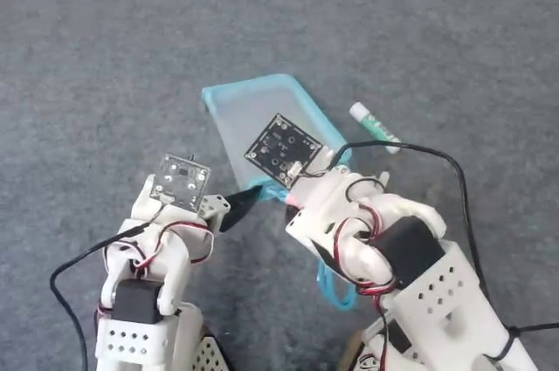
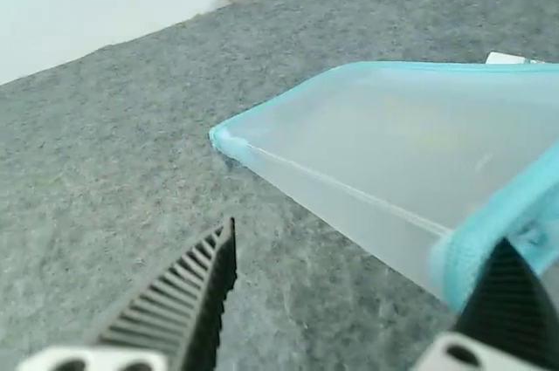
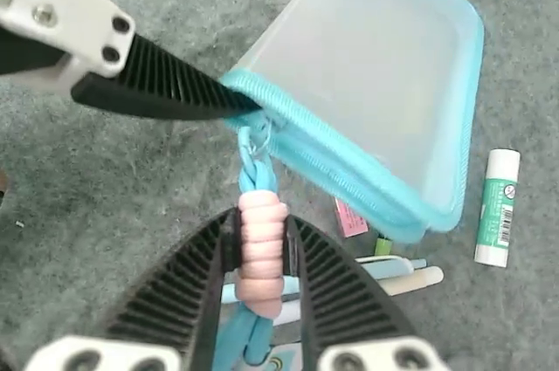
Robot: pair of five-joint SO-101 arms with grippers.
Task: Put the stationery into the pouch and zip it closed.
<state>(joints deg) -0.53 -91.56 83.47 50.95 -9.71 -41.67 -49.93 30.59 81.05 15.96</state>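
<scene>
A translucent pouch point(image 1: 262, 118) with blue trim lies mid-table, its zipper edge toward the arms. My right gripper point(image 3: 260, 223) is shut on the pink beaded zipper pull point(image 3: 260, 253), which hangs from a braided blue cord at the pouch point(image 3: 376, 65) corner. My left gripper point(image 2: 362, 244) is open, one finger point(image 3: 166, 87) resting against that same corner of the pouch point(image 2: 410, 153). A white and green glue stick point(image 1: 376, 127) lies on the mat beside the pouch. Several pens point(image 3: 397, 273) and a pink eraser point(image 3: 351, 218) lie partly hidden under the pouch edge.
The table is covered by a grey felt mat point(image 1: 105, 83), with a pale wall along its far edge. A blue strap loop point(image 1: 336, 288) trails under the right arm. A black cable point(image 1: 454, 179) arcs over the right arm.
</scene>
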